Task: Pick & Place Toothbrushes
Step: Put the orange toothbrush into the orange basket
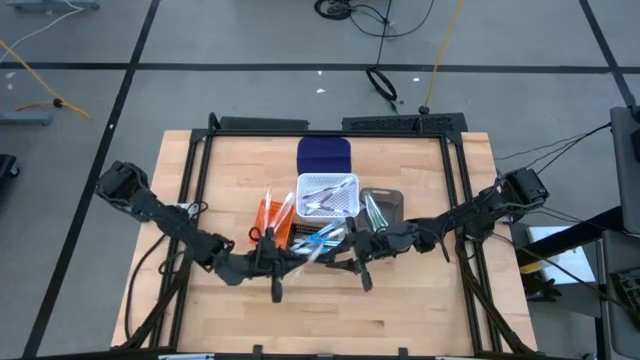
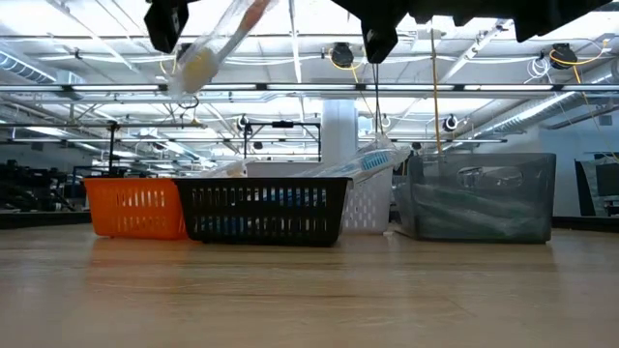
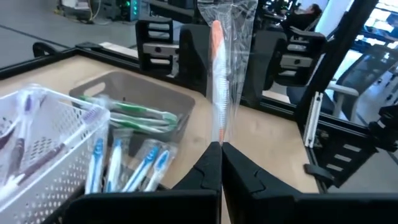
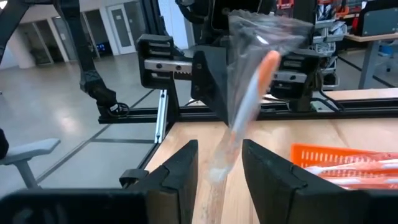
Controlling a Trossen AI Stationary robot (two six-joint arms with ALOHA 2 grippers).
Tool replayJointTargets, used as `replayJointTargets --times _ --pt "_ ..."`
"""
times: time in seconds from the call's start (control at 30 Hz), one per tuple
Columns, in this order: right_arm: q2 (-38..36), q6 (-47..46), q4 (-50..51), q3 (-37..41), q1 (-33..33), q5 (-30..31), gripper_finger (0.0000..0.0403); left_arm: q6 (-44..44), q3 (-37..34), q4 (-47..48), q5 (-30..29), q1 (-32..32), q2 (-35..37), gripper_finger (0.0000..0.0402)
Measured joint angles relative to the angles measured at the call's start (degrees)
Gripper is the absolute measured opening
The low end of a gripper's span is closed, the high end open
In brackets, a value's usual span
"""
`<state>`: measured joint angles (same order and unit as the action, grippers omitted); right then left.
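Note:
A toothbrush [image 3: 217, 74] with an orange-tipped white handle, sealed in a clear wrapper, hangs slanted in the air [image 2: 218, 43] above the bins. My left gripper [image 3: 221, 152] is shut on its wrapper, near the table's middle [image 1: 272, 262]. My right gripper [image 4: 219, 155] faces it from the right [image 1: 358, 262], open. In its wrist view the wrapper's lower end [image 4: 219, 168] shows between its fingers; whether they touch it I cannot tell. More toothbrushes lie in the bins: green ones [image 3: 140, 115], blue ones [image 3: 134, 168]. My left gripper pinches the clear wrapper's near end [image 3: 219, 134] between its two shut fingers. The toothbrush rises from the fingertips, orange end [image 3: 215, 34] farthest from them. It is tilted and lifted clear of the table and the bins.
Four small bins stand in a cluster just beyond the grippers: orange [image 2: 135, 208], black [image 2: 261, 211], white [image 2: 372, 203] and grey [image 2: 474, 198]. A dark blue tray [image 1: 325, 155] lies behind the white bin. Bare wood [image 1: 320, 320] stretches toward the near edge.

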<state>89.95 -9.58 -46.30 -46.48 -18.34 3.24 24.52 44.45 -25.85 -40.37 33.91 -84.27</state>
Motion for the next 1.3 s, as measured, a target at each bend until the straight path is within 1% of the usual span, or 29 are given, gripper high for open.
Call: replayJointTargets --times 0.47,0.73,0.83,1.1,1.17,1.2,1.3 --pt "0.0 0.42 -2.91 0.02 2.58 -0.02 0.0117 -1.56 0.0 -1.03 0.39 -1.78 -0.03 0.0" --pt "0.0 2.36 -7.37 0.02 2.63 -0.07 0.0116 -1.91 0.0 -1.27 0.4 -3.28 -0.04 0.0" --pt "-0.01 3.21 -9.05 0.02 2.66 -0.03 0.0116 -1.89 0.0 -1.35 1.51 -3.89 -0.04 0.0" --pt "-0.02 3.14 -9.05 0.02 3.9 0.14 0.0114 -1.84 0.0 -1.4 1.89 -4.28 -0.04 0.0" --pt "-0.02 3.04 -8.74 0.01 4.12 0.14 0.0101 -1.82 0.0 -1.42 1.89 -4.28 -0.04 0.0" --pt "-0.02 3.08 -8.68 0.02 4.12 0.14 0.0088 -1.82 0.0 -1.42 1.89 -4.28 -0.04 0.0" --pt "-0.02 4.51 -8.38 0.0 4.12 0.12 0.0026 -1.76 0.0 -1.42 1.86 -4.28 -0.04 0.0"
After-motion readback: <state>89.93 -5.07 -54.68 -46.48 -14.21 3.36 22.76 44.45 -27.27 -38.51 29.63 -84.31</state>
